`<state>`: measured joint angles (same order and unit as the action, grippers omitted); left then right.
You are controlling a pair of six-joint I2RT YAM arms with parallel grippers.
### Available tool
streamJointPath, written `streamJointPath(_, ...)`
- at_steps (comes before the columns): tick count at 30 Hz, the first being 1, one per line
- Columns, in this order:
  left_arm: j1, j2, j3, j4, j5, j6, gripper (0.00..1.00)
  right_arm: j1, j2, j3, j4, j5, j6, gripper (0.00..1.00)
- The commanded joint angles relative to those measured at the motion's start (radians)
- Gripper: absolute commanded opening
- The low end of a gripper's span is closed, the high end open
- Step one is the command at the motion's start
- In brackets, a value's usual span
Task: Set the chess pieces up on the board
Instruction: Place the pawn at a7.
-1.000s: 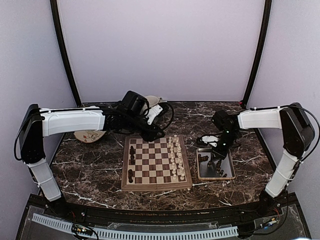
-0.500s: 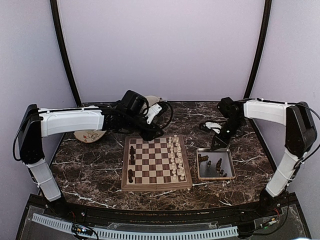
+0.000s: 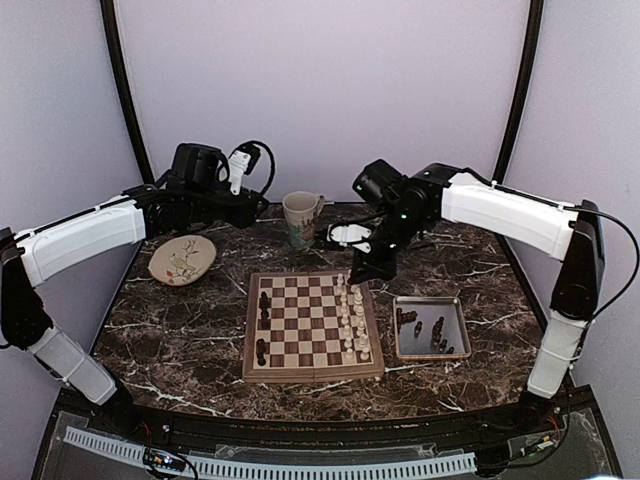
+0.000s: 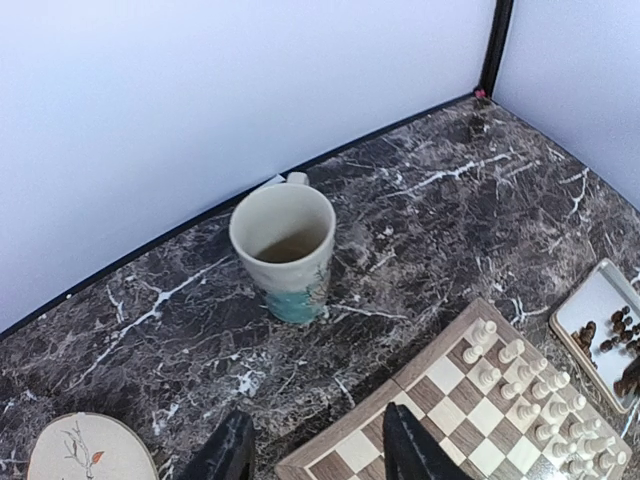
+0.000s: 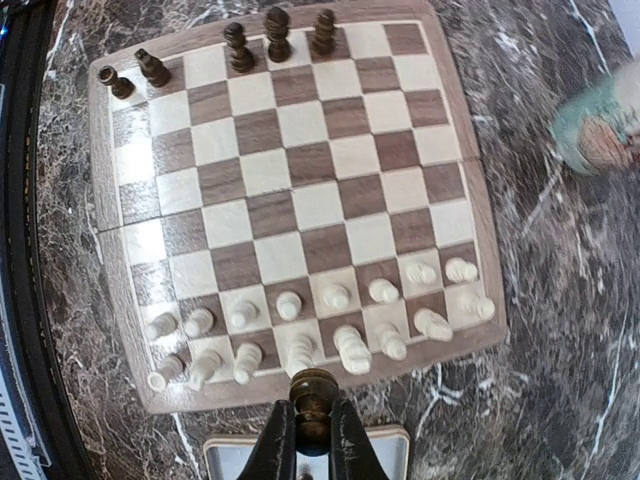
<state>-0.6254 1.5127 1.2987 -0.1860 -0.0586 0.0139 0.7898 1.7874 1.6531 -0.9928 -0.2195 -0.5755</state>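
One dark chessman is pinched in my right tool, above the cream-piece edge of the board. Five dark chessmen stand along the opposite edge. My left tool hangs spread near the mug.

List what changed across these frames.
The right gripper rose from the tray and swung left to the board's white side, shut on a dark chess piece. The left gripper, open, pulled back-left off the board's far edge, uncovering the mug. Board, tray, plate unchanged.
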Motion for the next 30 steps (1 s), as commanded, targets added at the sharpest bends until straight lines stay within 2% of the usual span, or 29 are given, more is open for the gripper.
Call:
streamJointPath(1, 0.049, -0.075, -0.048, 0.061, -0.021, -0.056, 0.46, 0.121, 0.120, 0.127, -0.080, 0.074, -0.012, 0.04)
streamJointPath(7, 0.057, -0.104, -0.069, 0.078, -0.063, -0.039, 0.47, 0.285, 0.273, 0.266, -0.098, 0.123, -0.014, 0.04)
streamJointPath(12, 0.059, -0.123, -0.078, 0.087, -0.105, -0.024, 0.47, 0.360, 0.380, 0.353, -0.104, 0.128, -0.025, 0.04)
streamJointPath(20, 0.060, -0.123, -0.082, 0.090, -0.098, -0.026, 0.47, 0.421, 0.494, 0.448, -0.116, 0.105, -0.015, 0.04)
streamJointPath(30, 0.059, -0.121, -0.083, 0.089, -0.073, -0.031, 0.47, 0.432, 0.566, 0.513, -0.119, 0.086, -0.004, 0.05)
